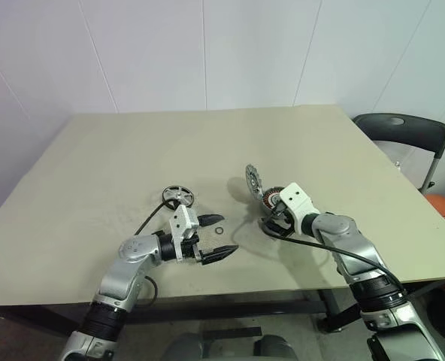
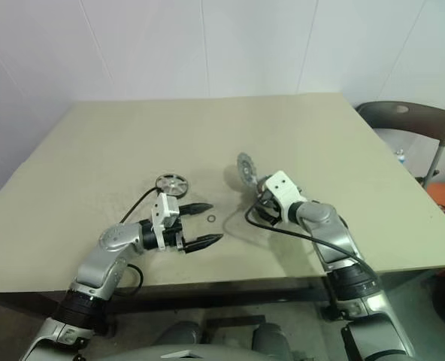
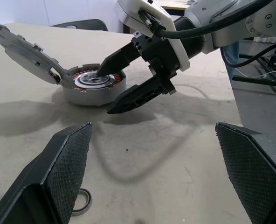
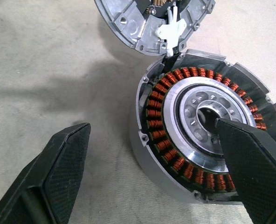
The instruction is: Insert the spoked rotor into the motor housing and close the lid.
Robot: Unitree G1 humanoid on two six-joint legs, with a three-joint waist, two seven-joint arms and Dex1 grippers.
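Copper-coloured windings ring the dark centre of the short round silver-grey motor housing point(image 4: 208, 140), which sits on the beige table point(image 1: 132, 150) right at the right gripper point(image 3: 121, 84), one black finger reaching over the housing's middle and the other down on the table just beside its wall. Both of that gripper's fingers stand wide apart and carry nothing. The round silver-grey vented lid point(image 3: 28, 53) is tipped up on its edge, hinged at the housing's far side from the gripper (so the stator is fully exposed). The small flat silver spoked rotor point(image 1: 178, 197) lies loose on the table just behind the left gripper point(image 1: 213, 236), which is also spread wide and empty, pointing across toward the housing. A tiny thin dark ring point(image 1: 219, 230) rests on the table below and beside one of the left gripper's fingers. Judged from this, the work is at its opening step: the rotor is not yet picked up. The next move calls for the left gripper to swing back to the rotor and pinch its rim, while the right gripper clears the housing's mouth.
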